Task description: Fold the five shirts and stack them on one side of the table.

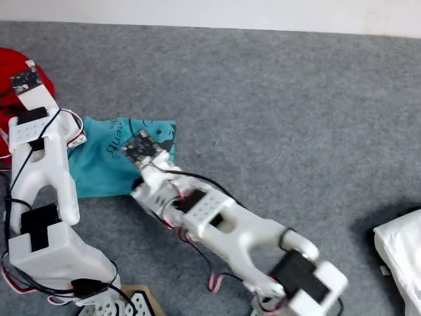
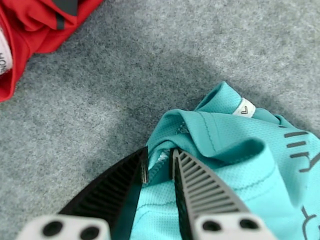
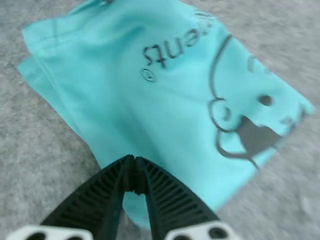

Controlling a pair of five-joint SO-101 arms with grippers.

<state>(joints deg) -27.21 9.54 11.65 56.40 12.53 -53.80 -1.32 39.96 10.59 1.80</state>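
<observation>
A teal shirt (image 1: 105, 164) with a dark print lies folded on the grey carpet at the left. My left gripper (image 1: 74, 141) stands at its left edge. In the left wrist view this gripper (image 2: 160, 162) is part open around a bunched fold of the teal shirt (image 2: 240, 165) near the collar tag. My right gripper (image 1: 146, 153) hangs over the shirt's right part. In the right wrist view its fingertips (image 3: 134, 162) are shut together, low over the teal shirt (image 3: 165, 100) near an edge. I cannot tell whether they catch any cloth.
A red shirt (image 1: 10, 66) lies crumpled at the far left edge, close behind the left arm, and shows as red cloth (image 2: 35, 25) in the left wrist view. A white shirt (image 1: 401, 253) sits at the right edge. Bare grey carpet (image 1: 283, 105) spans the middle and back.
</observation>
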